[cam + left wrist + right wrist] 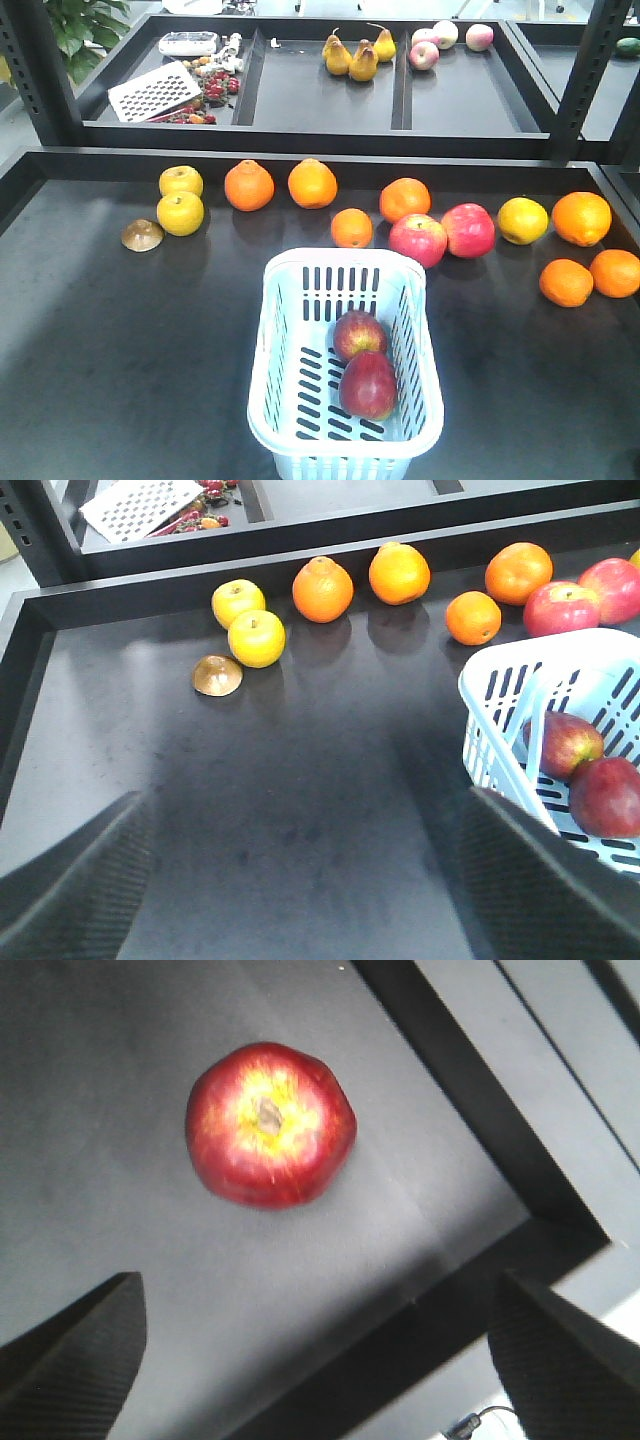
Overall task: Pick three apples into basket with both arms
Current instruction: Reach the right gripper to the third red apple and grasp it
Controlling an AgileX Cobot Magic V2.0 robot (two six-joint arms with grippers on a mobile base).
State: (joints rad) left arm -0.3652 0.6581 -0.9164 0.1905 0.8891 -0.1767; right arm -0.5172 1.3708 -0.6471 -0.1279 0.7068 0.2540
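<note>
The pale blue-white basket stands at the front middle of the black table, with two dark red apples lying inside. In the left wrist view the basket and both apples are at the right. My left gripper is open over bare table to the left of the basket. A third dark red apple lies on the table near a raised corner, stem end up. My right gripper is open, short of it, holding nothing. Neither arm shows in the front view.
Behind the basket runs a row of oranges, yellow fruit, two brighter pink-red apples and a brown lump. A rear tray holds pears, pale apples and a grater. The table's raised rim runs close beside the lone apple.
</note>
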